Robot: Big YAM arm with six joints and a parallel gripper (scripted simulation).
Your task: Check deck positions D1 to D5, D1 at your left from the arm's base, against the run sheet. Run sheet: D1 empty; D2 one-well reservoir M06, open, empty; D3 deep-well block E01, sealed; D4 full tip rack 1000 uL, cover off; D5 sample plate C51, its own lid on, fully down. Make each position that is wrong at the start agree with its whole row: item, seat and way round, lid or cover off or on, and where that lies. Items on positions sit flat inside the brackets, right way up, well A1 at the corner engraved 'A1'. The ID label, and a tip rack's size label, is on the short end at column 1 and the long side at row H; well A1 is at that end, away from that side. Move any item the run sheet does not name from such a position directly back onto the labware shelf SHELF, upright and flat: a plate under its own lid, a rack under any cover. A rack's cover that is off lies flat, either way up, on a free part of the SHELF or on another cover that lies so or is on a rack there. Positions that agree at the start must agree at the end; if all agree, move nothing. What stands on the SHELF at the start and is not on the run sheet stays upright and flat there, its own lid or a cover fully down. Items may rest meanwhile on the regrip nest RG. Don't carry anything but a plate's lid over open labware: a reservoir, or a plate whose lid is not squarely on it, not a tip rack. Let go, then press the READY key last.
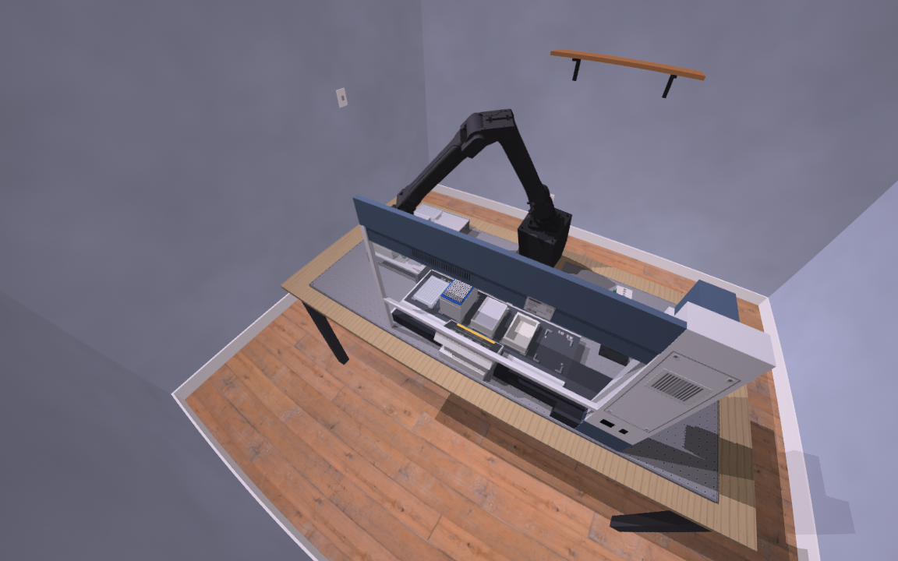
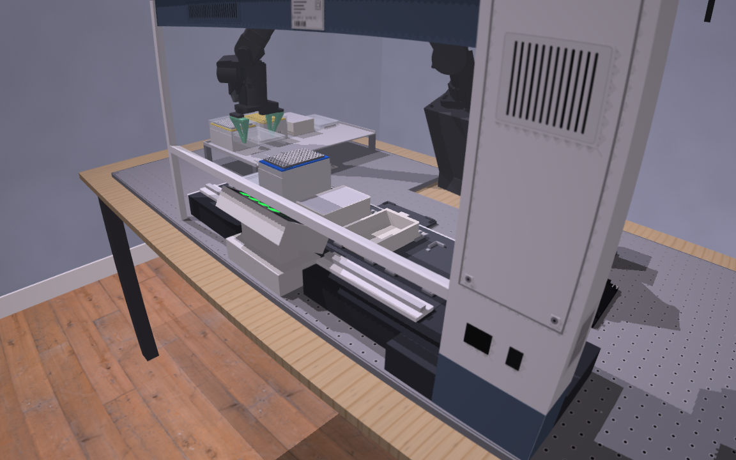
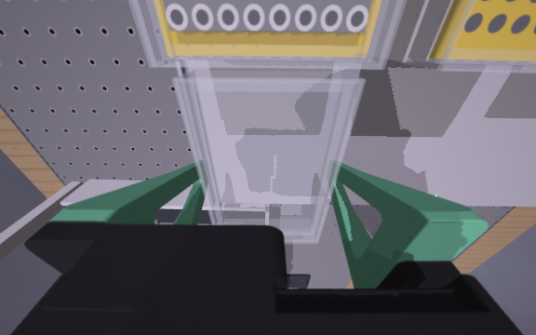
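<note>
My gripper (image 3: 268, 167) is shut on a clear tip rack cover (image 3: 268, 149), its green fingers on the two long sides. In the exterior view the gripper (image 2: 256, 130) holds the cover (image 2: 266, 136) low over the front of the labware shelf (image 2: 324, 134), in front of two yellow-collared racks. I cannot tell whether the cover touches the shelf. On the deck, the blue-collared tip rack (image 2: 293, 167) stands uncovered, then the sealed deep-well block (image 2: 340, 201), then the open, empty reservoir (image 2: 384, 227). The sample plate (image 1: 429, 289) lies beyond the tip rack. The end position (image 1: 558, 348) is bare.
A yellow rack with tips (image 3: 268, 23) lies just ahead of the cover, and a second yellow rack (image 3: 505, 28) to its right. More low labware (image 2: 299, 122) sits further along the shelf. The instrument's white front rail (image 2: 308, 220) and blue top beam (image 1: 508, 279) border the deck.
</note>
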